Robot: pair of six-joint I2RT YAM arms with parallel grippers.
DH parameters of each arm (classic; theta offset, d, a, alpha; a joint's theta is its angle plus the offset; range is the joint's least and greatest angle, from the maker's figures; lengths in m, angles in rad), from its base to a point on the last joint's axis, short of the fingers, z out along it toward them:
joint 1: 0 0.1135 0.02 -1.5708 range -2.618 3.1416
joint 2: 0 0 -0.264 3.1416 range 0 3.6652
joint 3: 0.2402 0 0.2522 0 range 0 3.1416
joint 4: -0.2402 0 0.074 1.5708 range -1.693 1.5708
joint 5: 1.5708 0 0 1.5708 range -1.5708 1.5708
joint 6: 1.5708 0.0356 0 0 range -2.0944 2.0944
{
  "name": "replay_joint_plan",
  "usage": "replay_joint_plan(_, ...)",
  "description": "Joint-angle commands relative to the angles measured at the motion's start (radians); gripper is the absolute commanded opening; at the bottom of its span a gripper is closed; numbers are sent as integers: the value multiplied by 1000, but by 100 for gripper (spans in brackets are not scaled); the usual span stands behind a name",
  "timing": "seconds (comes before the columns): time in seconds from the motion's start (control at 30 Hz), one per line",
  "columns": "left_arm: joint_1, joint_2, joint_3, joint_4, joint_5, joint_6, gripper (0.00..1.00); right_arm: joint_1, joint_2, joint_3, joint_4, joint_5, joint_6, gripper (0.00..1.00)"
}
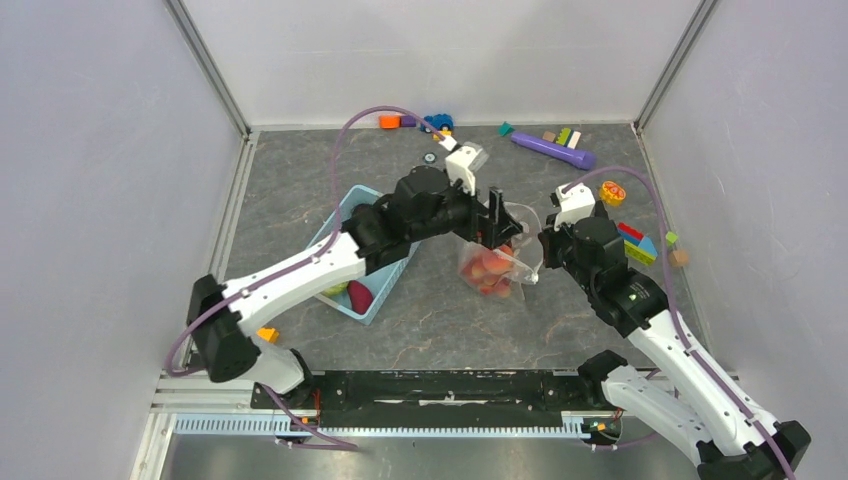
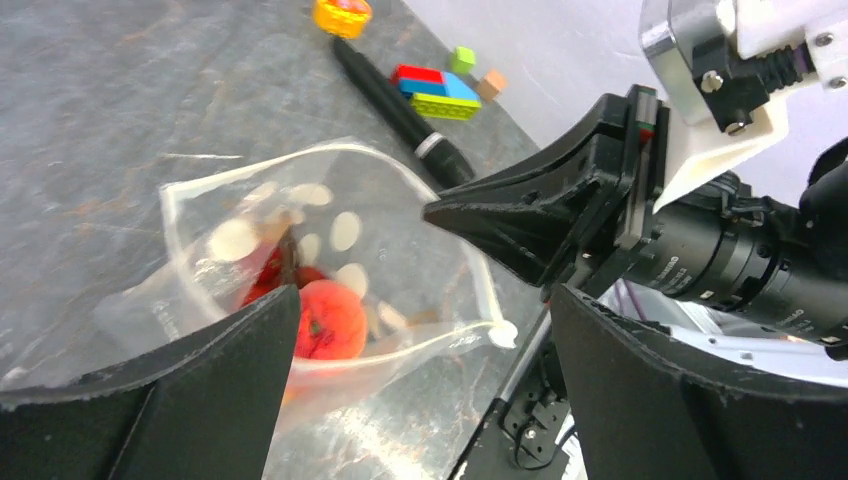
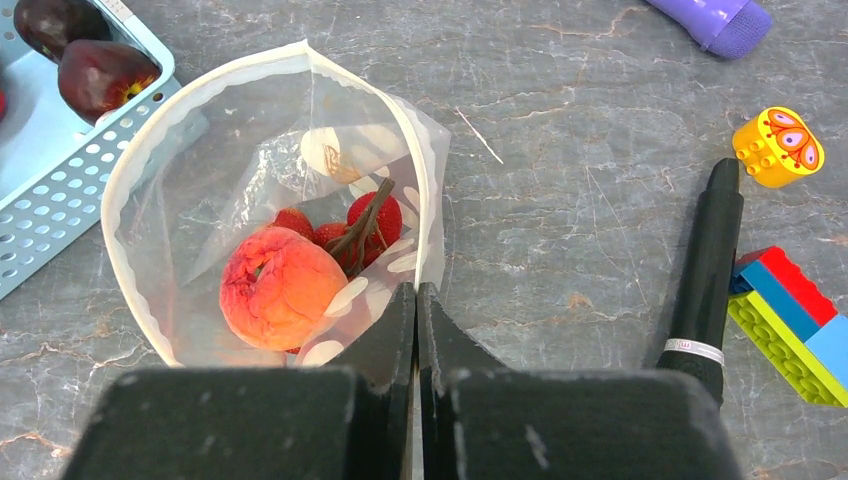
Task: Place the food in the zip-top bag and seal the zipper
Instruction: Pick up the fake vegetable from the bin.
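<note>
The right gripper (image 3: 416,305) pinches the rim of the zip-top bag (image 3: 200,150), mouth gaping ahead (food (image 3: 283,287) inside); the left gripper (image 2: 420,350) hangs wide above it.

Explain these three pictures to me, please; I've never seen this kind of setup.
Two white-and-black robot arms are bolted to a table edge. The overhead picture shows both: left arm, right arm. The other two come from cameras on their wrists. The right arm's jaws are shut on the rim of an open zip-top bag; inside lie a toy peach and red berries. The left arm's jaws hang open over it, empty. Nearby: a light blue basket with dark fruit, a black pen and building blocks.
</note>
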Motion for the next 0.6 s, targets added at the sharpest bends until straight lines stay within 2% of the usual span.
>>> replay_joint_plan(0.0,7,-121,-67,-81,-228,17,100,-3,2,-5,42,-7,-16,0)
replay_joint_plan(0.1,31,-168,-94,-218,-404,-24,100,-3,-1,-7,45,0,-19,0)
replay_joint_plan(0.23,118,-248,-175,-352,-506,-131,100,-3,-2,-10,47,4,-26,0)
replay_joint_plan(0.33,216,-313,-246,-442,-558,-218,100,-3,0,-12,48,13,-27,0)
replay_joint_plan(0.47,358,-362,-283,-588,-527,-287,100,-3,9,-12,49,18,-26,0)
replay_joint_plan(0.57,396,-388,-307,-666,-592,-310,100,-4,13,-12,49,16,-27,0)
